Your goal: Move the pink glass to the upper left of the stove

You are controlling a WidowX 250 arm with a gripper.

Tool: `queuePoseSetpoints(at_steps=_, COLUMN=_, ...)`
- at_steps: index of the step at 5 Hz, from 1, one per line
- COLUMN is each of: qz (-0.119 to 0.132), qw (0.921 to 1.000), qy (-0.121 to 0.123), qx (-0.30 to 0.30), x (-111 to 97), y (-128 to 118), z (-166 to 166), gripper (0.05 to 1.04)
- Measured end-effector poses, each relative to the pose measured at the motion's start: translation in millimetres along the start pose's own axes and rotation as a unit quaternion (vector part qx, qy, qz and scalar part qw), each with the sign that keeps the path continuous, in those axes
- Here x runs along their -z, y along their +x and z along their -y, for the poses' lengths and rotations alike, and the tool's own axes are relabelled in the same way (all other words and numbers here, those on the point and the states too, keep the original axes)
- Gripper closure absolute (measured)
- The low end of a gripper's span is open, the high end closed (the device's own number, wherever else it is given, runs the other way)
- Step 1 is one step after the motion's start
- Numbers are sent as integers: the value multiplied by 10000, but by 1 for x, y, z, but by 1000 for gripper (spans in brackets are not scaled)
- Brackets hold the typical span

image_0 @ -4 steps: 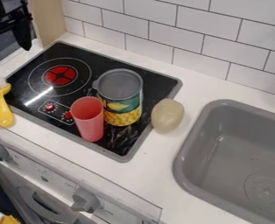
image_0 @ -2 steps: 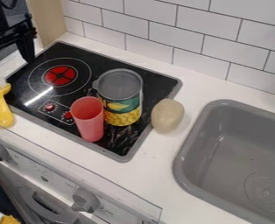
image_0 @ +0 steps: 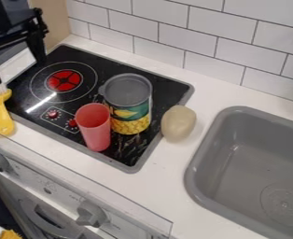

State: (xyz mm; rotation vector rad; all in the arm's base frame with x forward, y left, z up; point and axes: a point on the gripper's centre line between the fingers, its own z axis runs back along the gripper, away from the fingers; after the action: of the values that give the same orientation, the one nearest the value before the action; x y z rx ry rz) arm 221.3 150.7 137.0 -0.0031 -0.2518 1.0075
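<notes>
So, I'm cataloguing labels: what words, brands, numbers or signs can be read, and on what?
No word, brand or number can be read.
Can: any print on its label is too small to read.
Oven front: faint marks between its knobs, too small to read.
Stove: drawn rings, no legible text.

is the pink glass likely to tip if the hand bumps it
Probably, since the pink glass looks tall and narrow. It also seems likely to be light, being open at the top with thin-looking walls. A push toward the can might be stopped by it, as it stands close beside.
</notes>
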Motion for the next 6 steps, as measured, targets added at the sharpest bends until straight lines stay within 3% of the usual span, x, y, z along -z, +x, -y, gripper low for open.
queuePoseSetpoints(at_steps=1, qz=-190, qw=9945, qy=-135, qx=1021, x=4, y=-33, z=26, gripper=83)
queuePoseSetpoints(at_steps=3, qz=-289, qw=9650, qy=-253, qx=2593, x=7, y=-75, z=55, gripper=83)
queuePoseSetpoints(at_steps=5, qz=-362, qw=9516, qy=-76, qx=3052, x=14, y=-88, z=51, gripper=83)
queuePoseSetpoints(at_steps=6, qz=-551, qw=9496, qy=7, qx=3086, x=22, y=-92, z=48, gripper=83)
